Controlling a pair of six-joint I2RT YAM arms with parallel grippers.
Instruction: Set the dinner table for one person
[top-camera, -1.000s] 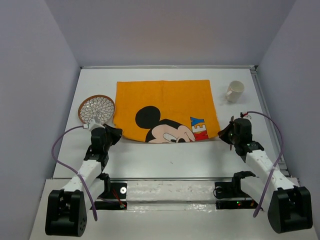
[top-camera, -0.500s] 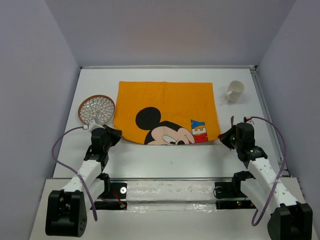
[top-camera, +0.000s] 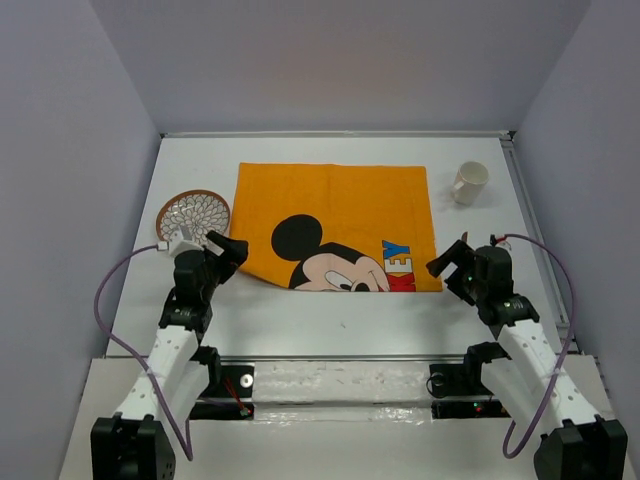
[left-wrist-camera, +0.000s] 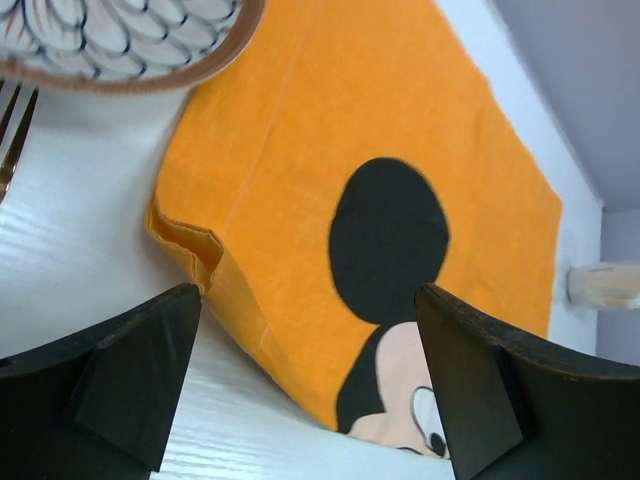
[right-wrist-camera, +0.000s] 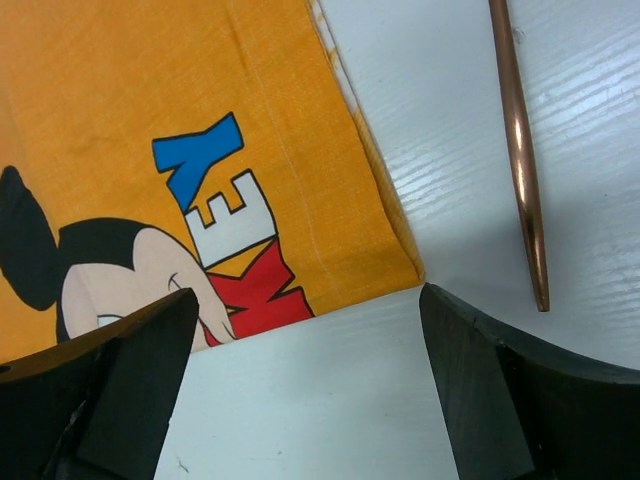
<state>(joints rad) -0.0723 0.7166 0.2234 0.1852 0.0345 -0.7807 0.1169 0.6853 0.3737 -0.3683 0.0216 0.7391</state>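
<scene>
The dinner table (top-camera: 340, 320) is a white top with an orange cartoon-mouse placemat (top-camera: 335, 215) spread in its middle. My left gripper (top-camera: 228, 250) is open just off the mat's near left corner, which lies folded over (left-wrist-camera: 185, 240). In the left wrist view nothing sits between the open gripper (left-wrist-camera: 305, 400) and its black fingers (left-wrist-camera: 130, 380); the placemat (left-wrist-camera: 300, 150) lies beyond. My right gripper (top-camera: 447, 265) is open at the near right corner. In the right wrist view that gripper (right-wrist-camera: 305, 390) hangs over bare table (right-wrist-camera: 320, 420), and the placemat (right-wrist-camera: 150, 100) lies flat.
A patterned plate (top-camera: 192, 218) with a brown rim sits left of the mat, with fork tines (left-wrist-camera: 10, 130) beside it. A cream mug (top-camera: 468, 182) stands at the back right. A copper-coloured utensil handle (right-wrist-camera: 520, 140) lies right of the mat. Lavender walls close in three sides.
Both grippers have gone from shut on the placemat's near corners to open, letting it go. The mat's near edge now lies on the table, the left corner folded.
</scene>
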